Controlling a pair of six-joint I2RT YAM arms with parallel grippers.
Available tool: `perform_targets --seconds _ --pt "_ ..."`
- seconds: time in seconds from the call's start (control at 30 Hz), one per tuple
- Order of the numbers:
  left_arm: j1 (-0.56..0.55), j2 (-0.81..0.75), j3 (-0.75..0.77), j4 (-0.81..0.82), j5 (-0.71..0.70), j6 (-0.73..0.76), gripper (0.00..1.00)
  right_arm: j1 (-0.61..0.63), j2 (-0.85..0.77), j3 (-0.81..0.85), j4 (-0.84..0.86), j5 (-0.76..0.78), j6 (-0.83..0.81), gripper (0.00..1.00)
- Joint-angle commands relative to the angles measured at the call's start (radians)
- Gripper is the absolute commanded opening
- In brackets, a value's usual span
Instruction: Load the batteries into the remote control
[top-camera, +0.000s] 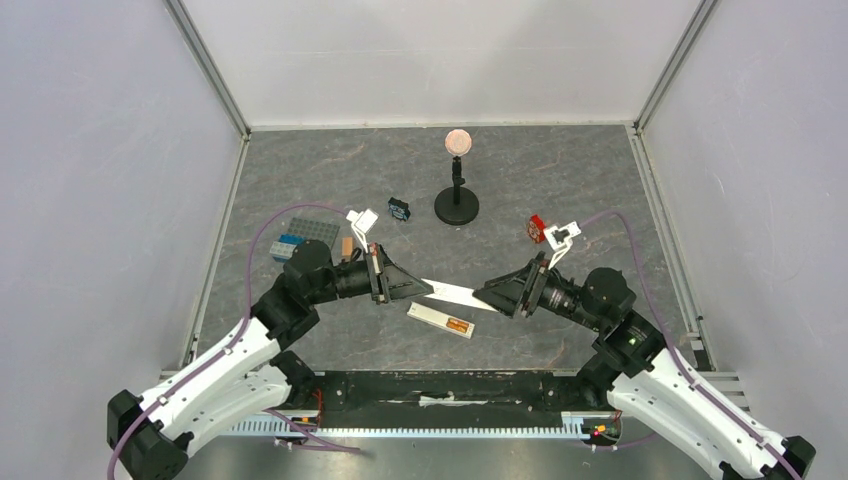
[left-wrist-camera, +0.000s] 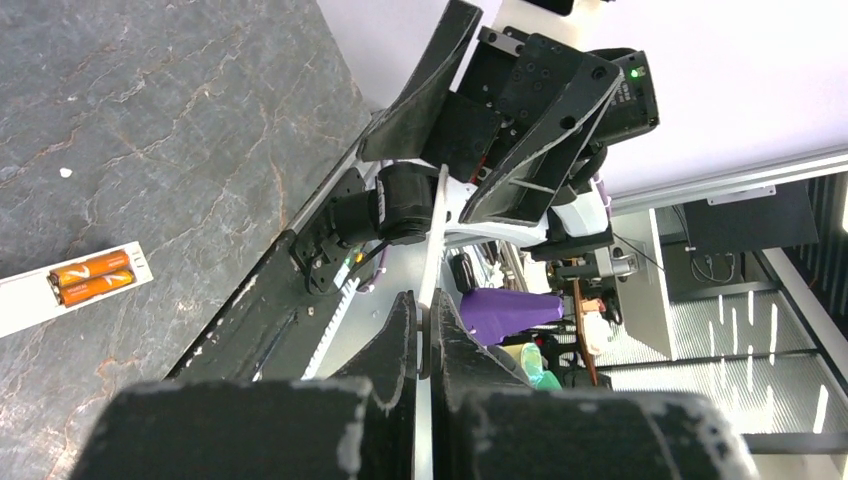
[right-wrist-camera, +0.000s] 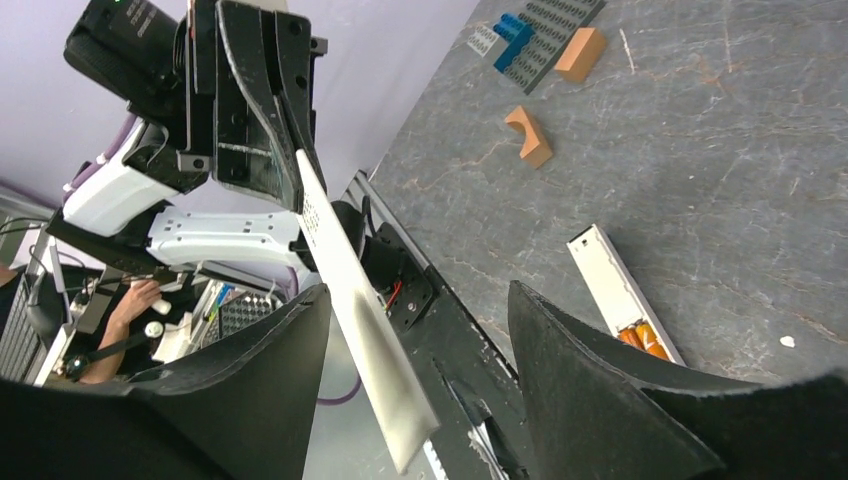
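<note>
Two batteries (top-camera: 458, 325) sit in the remote control (top-camera: 430, 314), midway along the worktop's (top-camera: 560, 180) near edge. Just above, left fingers (left-wrist-camera: 398, 340) clamp a white cover (top-camera: 458, 294); right fingers (right-wrist-camera: 270, 370) stand apart around its other end. A brick plate (top-camera: 316, 231) and black stand (top-camera: 457, 205) lie farther back.

Grey marbled table (top-camera: 560, 190), pale walls (top-camera: 100, 150).
</note>
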Motion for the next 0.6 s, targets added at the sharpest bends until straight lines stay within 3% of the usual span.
perform_targets --seconds 0.0,0.13,0.37,0.53,0.57 --pt "0.018 0.009 -0.021 0.092 0.063 -0.032 0.02 0.004 -0.001 -0.027 0.076 -0.072 0.023 0.68" --pt "0.034 0.010 -0.028 0.096 0.069 -0.038 0.02 0.004 -0.011 -0.053 0.109 -0.091 0.061 0.66" --pt "0.054 0.007 -0.039 0.099 0.070 -0.045 0.02 0.004 -0.020 -0.113 0.210 -0.112 0.150 0.50" --pt "0.066 0.008 -0.048 0.096 0.070 -0.042 0.02 0.005 -0.016 -0.133 0.234 -0.112 0.175 0.25" --pt "0.068 0.010 -0.045 0.082 0.064 -0.029 0.10 0.005 -0.014 -0.137 0.232 -0.109 0.180 0.21"
